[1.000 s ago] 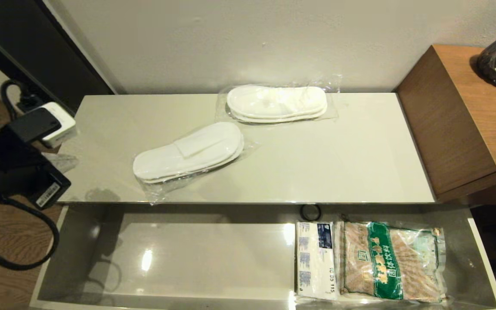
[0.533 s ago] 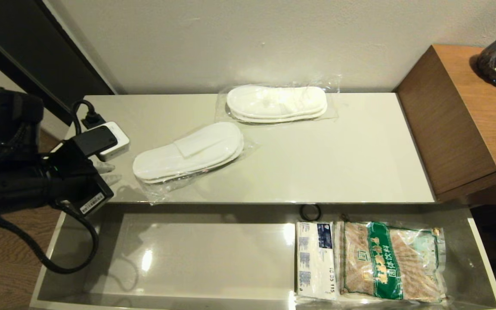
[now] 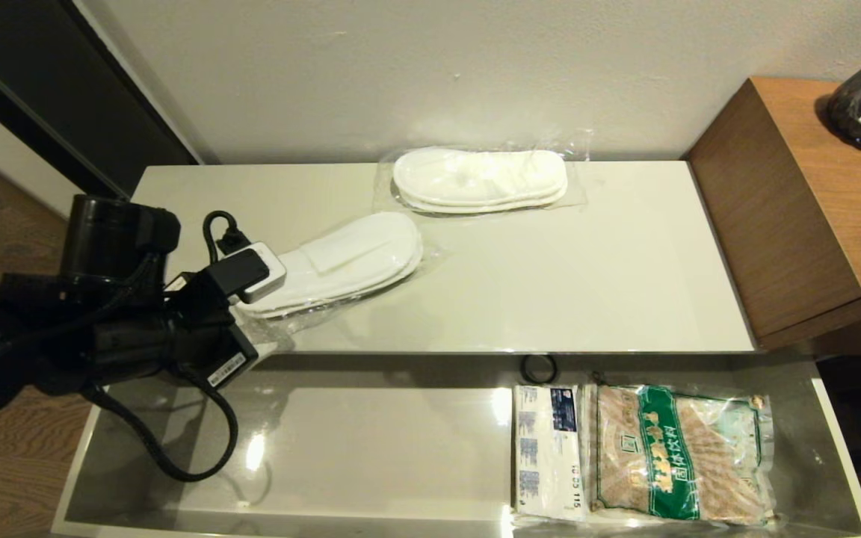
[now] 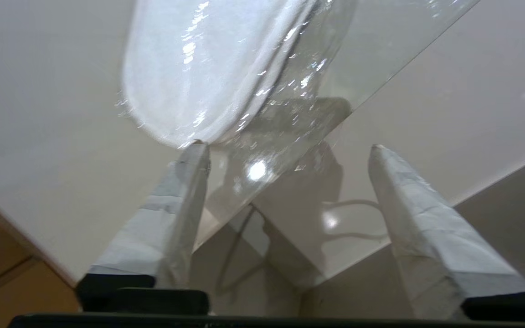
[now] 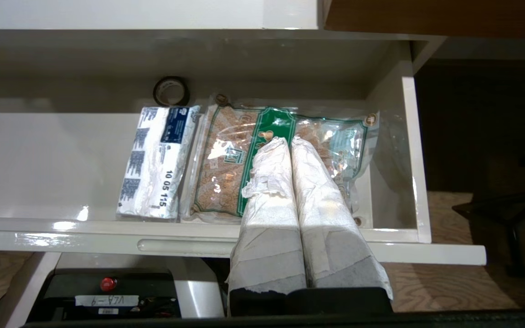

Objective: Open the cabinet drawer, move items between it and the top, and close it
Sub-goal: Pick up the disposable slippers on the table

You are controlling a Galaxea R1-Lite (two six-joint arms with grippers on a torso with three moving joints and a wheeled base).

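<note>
Reaching in from the side, the left hand (image 4: 285, 148) now hovers with fingers apart at the nearer slipper bag's (image 3: 333, 263) end on the top (image 3: 550, 284); the right hand (image 5: 287, 142), fingers together, hangs over the drawer (image 5: 408, 150).

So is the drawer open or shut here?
Open. The drawer is pulled out in front of the top, its inside exposed, with the tissue pack and sachet bag lying in it.

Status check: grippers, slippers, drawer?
Left gripper open at near slipper bag on top. Right gripper shut, empty, over open drawer. Nothing blocking.
</note>
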